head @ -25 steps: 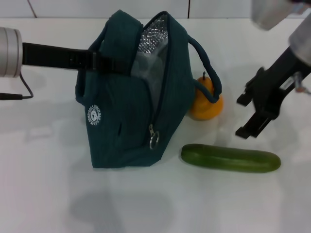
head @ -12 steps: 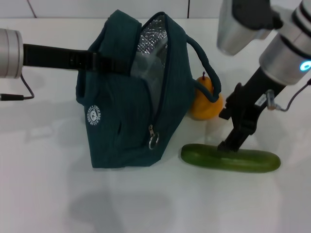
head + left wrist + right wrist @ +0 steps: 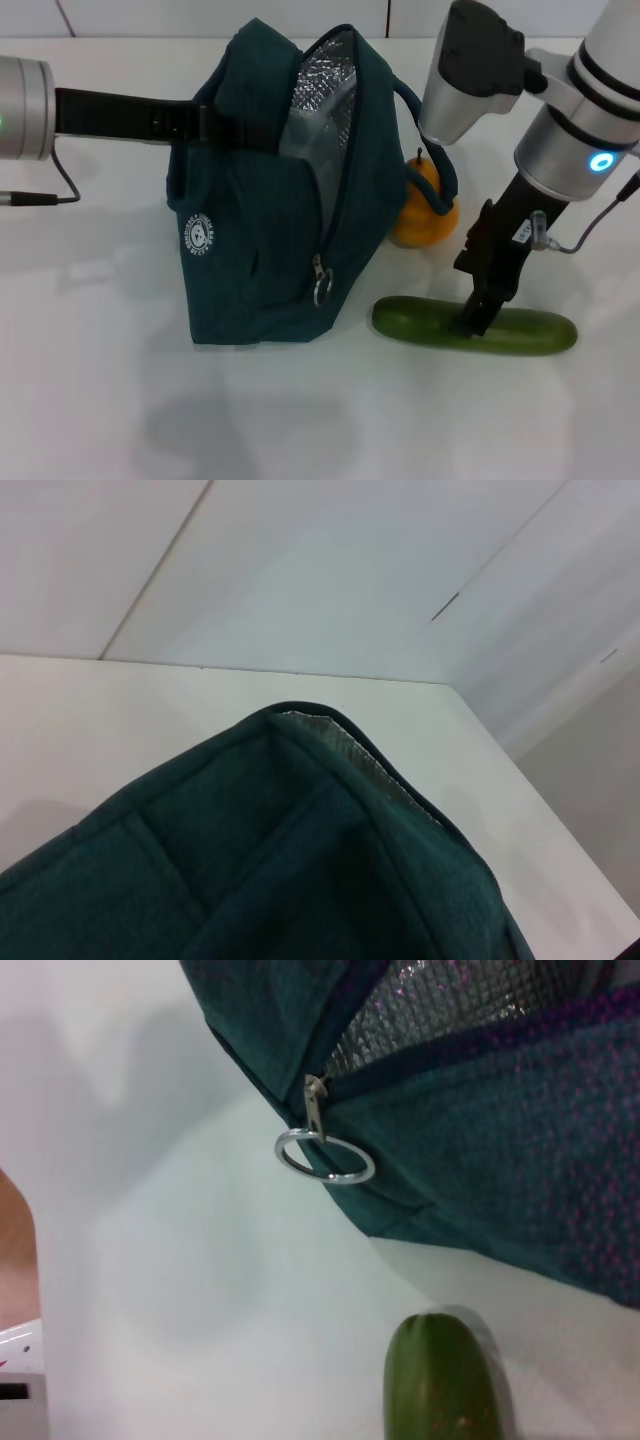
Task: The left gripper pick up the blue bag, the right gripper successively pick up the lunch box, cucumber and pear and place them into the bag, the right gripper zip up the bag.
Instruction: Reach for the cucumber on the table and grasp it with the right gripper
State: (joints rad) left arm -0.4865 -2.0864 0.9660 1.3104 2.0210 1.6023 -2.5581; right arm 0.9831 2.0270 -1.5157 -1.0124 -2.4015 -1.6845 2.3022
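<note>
The blue bag stands open on the white table, its silver lining and ring zipper pull showing. My left gripper is shut on the bag's top at its left handle. The cucumber lies right of the bag. My right gripper is down on the cucumber's middle. The pear stands behind the cucumber, against the bag's right handle. The lunch box is hidden. The left wrist view shows the bag's fabric. The right wrist view shows the ring pull and the cucumber's end.
The white table reaches a white wall at the back. My right arm's thick white link hangs above the pear. A thin black cable loops below the left arm. The table's edge and brown floor show in the right wrist view.
My right gripper has come down from the right onto the cucumber's middle. The bag has shifted slightly in the left gripper. Cucumber and pear have not moved.
</note>
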